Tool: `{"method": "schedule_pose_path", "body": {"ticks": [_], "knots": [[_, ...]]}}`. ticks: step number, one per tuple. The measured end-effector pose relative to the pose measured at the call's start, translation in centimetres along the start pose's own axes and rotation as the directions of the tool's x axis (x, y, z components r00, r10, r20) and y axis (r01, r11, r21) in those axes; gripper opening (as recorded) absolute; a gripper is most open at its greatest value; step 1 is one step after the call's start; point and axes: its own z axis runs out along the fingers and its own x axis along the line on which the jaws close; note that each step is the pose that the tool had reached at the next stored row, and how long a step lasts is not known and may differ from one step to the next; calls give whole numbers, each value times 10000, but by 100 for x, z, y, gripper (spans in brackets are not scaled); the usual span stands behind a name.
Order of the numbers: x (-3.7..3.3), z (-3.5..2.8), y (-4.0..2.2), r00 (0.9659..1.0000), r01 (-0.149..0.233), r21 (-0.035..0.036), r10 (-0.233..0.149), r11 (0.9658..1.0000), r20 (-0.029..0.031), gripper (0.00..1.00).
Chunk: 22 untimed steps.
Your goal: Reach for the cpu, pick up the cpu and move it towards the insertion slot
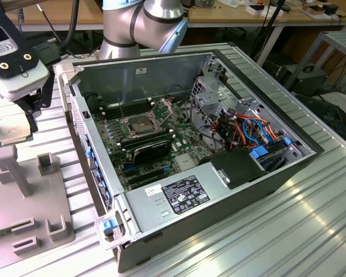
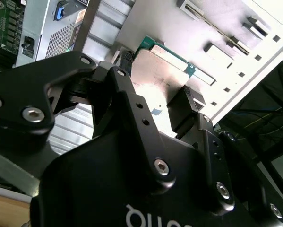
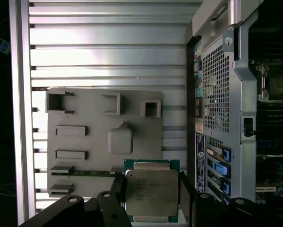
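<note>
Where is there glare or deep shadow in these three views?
In the first wrist view the ribbed table glares in bright bands, while the cpu reads clearly; in the second wrist view the cpu catches a sheen and the gripper is near-black; in the exterior view the insertion slot sits evenly lit.

Setting identified as a robotics or electronics lab. A ribbed aluminium worktop (image 1: 288, 231) is seen carrying an opened computer case (image 1: 219, 190), its green circuit board (image 1: 161, 147) and bundled cables (image 1: 250, 130) exposed. A grey fixture plate (image 3: 89, 137) with moulded holders is laid just below the gripper (image 3: 153, 198). Wooden benches (image 1: 230, 14) with trailing leads are noted well beyond it.
</note>
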Motion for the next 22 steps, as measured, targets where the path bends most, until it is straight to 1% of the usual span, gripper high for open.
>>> {"method": "schedule_pose_path", "body": {"ticks": [1,5,7,11,15,18,22], "knots": [[-19,0,1,10000,-1,0,1,10000,0,55],[-48,1,1,10000,0,0,0,10000,0,55],[-87,2,1,10000,0,0,0,10000,1,55],[-126,3,2,10000,0,0,0,10000,0,55],[-186,4,3,10000,0,0,0,10000,0,55],[-250,5,4,10000,0,1,0,10000,0,55],[-308,7,5,10000,0,-1,0,10000,0,55]]}}
